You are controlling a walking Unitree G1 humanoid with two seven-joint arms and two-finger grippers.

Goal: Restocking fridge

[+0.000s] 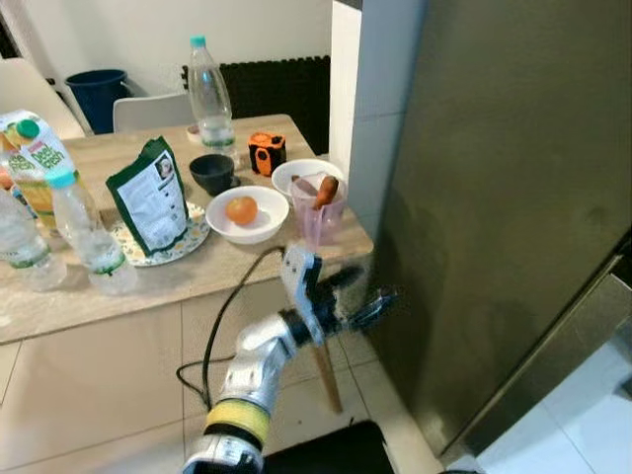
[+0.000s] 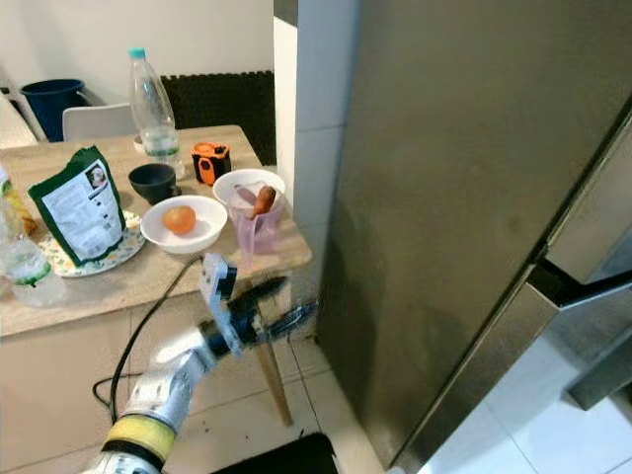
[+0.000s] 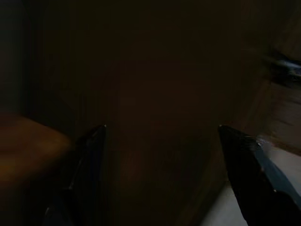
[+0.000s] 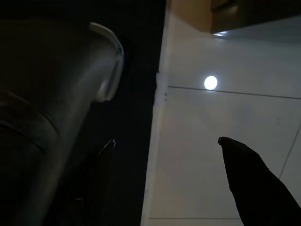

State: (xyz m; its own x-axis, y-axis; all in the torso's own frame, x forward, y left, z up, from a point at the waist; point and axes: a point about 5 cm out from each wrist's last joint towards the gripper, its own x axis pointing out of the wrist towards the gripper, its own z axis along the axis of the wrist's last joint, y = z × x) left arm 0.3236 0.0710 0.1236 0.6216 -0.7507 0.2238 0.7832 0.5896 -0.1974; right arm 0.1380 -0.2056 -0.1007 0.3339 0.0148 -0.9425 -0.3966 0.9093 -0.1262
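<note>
Fridge (image 1: 494, 197) – brushed dark metal, matt sheen; table (image 1: 197, 267) – pale wood-grain; floor (image 1: 89, 375) – glossy tile.

Blue bin (image 1: 97, 94), chair (image 1: 150, 110), black foam mat.

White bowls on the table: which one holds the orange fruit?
The white bowl nearer the table's front edge, beside the green bag; the other bowl sits behind the pink cup.

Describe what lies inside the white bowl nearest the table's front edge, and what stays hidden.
The white bowl holds one round orange fruit, resting near its middle. The bowl's floor beneath the fruit is covered, so anything under it cannot be seen.
</note>
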